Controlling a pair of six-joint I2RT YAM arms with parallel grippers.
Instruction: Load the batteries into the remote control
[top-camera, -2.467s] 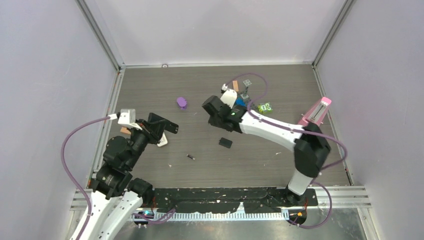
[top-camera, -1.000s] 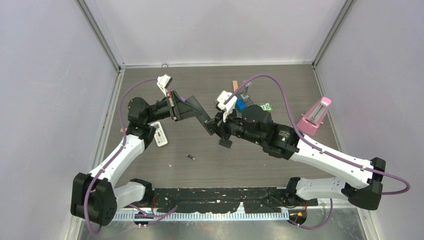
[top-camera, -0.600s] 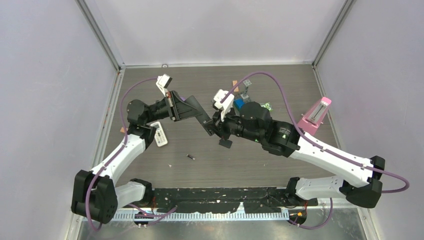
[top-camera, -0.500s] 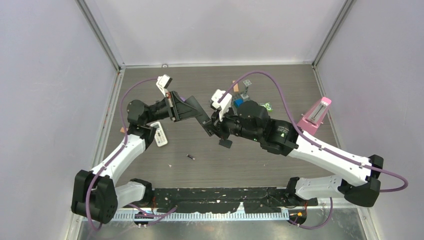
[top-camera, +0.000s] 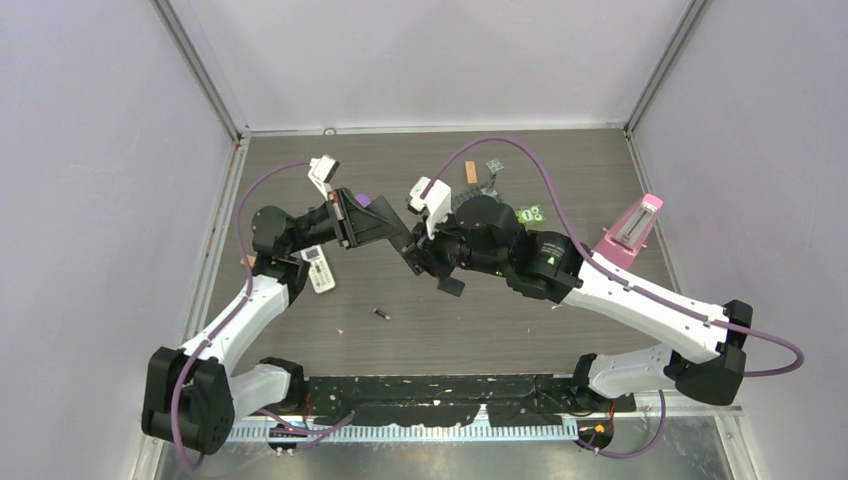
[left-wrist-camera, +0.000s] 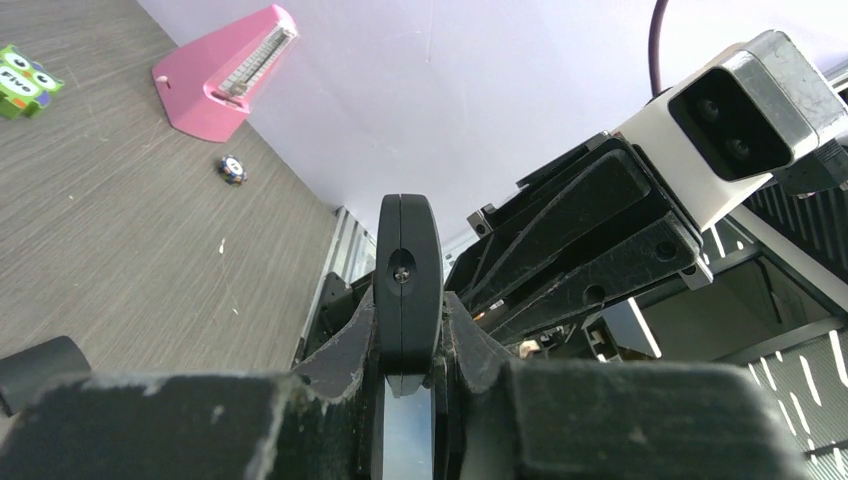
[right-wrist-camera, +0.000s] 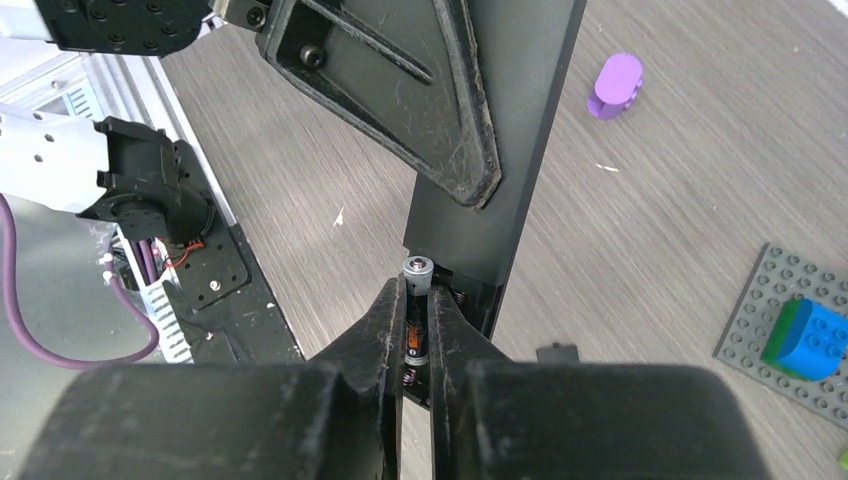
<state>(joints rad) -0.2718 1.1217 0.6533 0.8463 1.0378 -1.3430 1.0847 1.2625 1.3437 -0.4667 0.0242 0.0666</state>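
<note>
Clamping the remote (left-wrist-camera: 407, 262) in the left gripper (left-wrist-camera: 406, 345), holding it off the table (top-camera: 570, 170), presenting its open end. Pinching a battery (right-wrist-camera: 416, 272) in the right gripper (right-wrist-camera: 416, 330), pressing it end-on there, probably seating it. Leaving another battery (top-camera: 381, 314) on the table.

"Five" on green owl block (left-wrist-camera: 22, 75)
</note>
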